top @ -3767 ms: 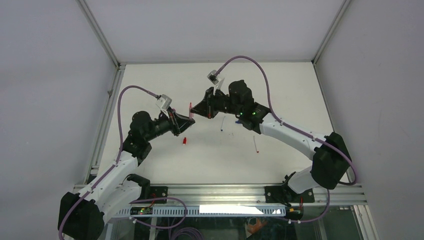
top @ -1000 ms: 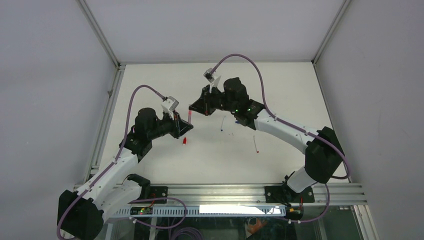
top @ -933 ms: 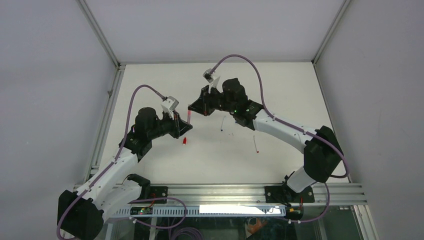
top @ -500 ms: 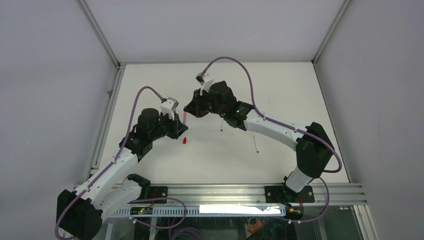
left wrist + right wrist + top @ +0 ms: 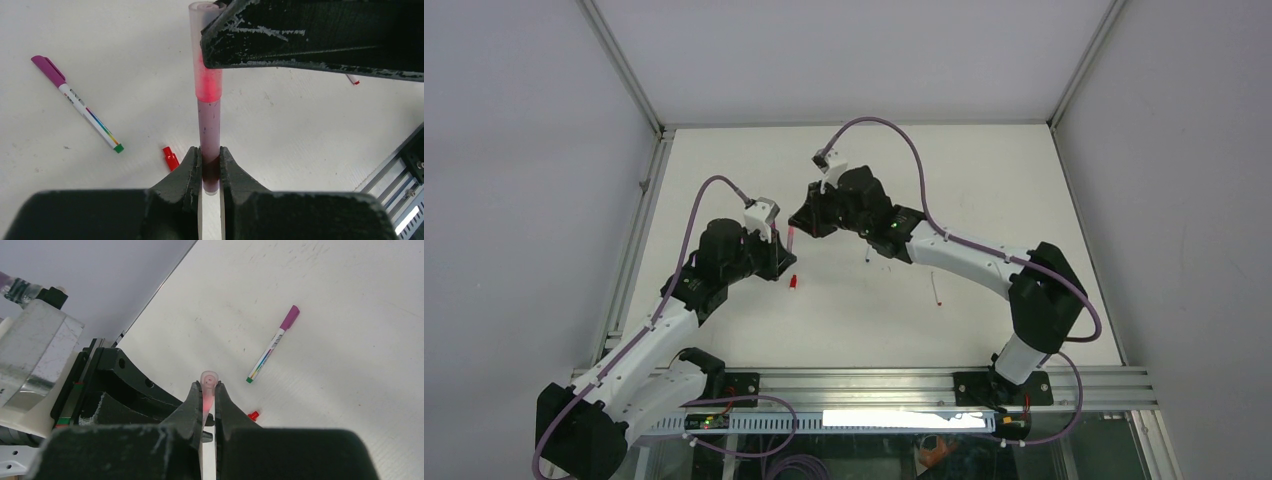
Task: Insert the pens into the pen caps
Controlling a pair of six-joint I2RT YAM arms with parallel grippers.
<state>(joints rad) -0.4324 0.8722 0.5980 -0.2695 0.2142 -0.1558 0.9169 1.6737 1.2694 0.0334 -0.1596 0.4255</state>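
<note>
Between the left pincer's [image 5: 210,154] tight-pressed black fingers stood a slim, smooth, pinkish pen [image 5: 208,125], clamped low on its barrel. Directly above, the right pincer [image 5: 208,387] was clamped on a pale translucent tubular cap [image 5: 210,377] sleeved over the pen's tip. Below the left pincer, a stubby red cap [image 5: 170,158] lay on the matte white table [image 5: 300,130].

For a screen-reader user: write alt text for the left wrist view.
The left gripper clamps an upright pen; the right gripper holds a pale pink cap over its top. A magenta-capped pen and a red cap lie on the table.
</note>
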